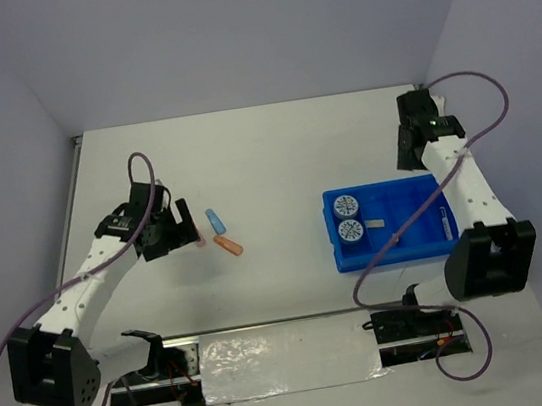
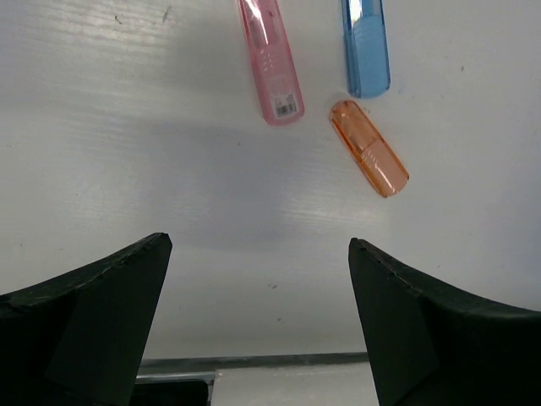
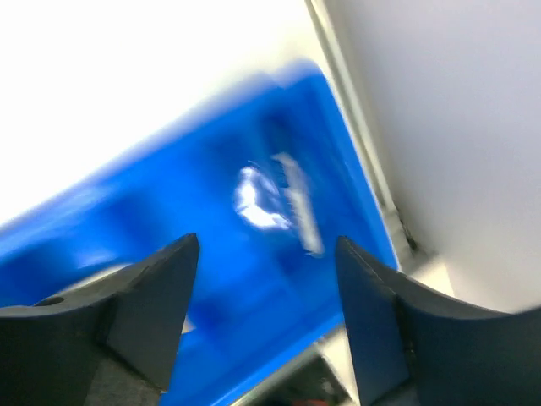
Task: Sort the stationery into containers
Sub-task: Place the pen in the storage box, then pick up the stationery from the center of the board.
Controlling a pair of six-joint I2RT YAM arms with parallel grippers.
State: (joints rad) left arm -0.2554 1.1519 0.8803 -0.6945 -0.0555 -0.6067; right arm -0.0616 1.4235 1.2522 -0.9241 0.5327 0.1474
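Observation:
The pink bar (image 2: pixel 272 63), light-blue bar (image 2: pixel 366 46) and orange bar (image 2: pixel 369 148) lie on the white table just beyond my left gripper (image 2: pixel 258 245), which is open and empty. From above, the left gripper (image 1: pixel 179 226) is next to the light-blue bar (image 1: pixel 216 218) and orange bar (image 1: pixel 229 245). The blue tray (image 1: pixel 399 254) holds two tape rolls (image 1: pixel 345 205) and a small tan block (image 1: pixel 375 222). My right gripper (image 1: pixel 407 149) is open and empty over the tray's far right corner. Its wrist view shows the tray (image 3: pixel 169 245) and a white pen-like item (image 3: pixel 296 203), both blurred.
Grey walls close in the table at the back and both sides. A metal strip (image 1: pixel 287 320) runs along the near edge between the arm bases. The right arm's cable (image 1: pixel 406 229) crosses over the tray.

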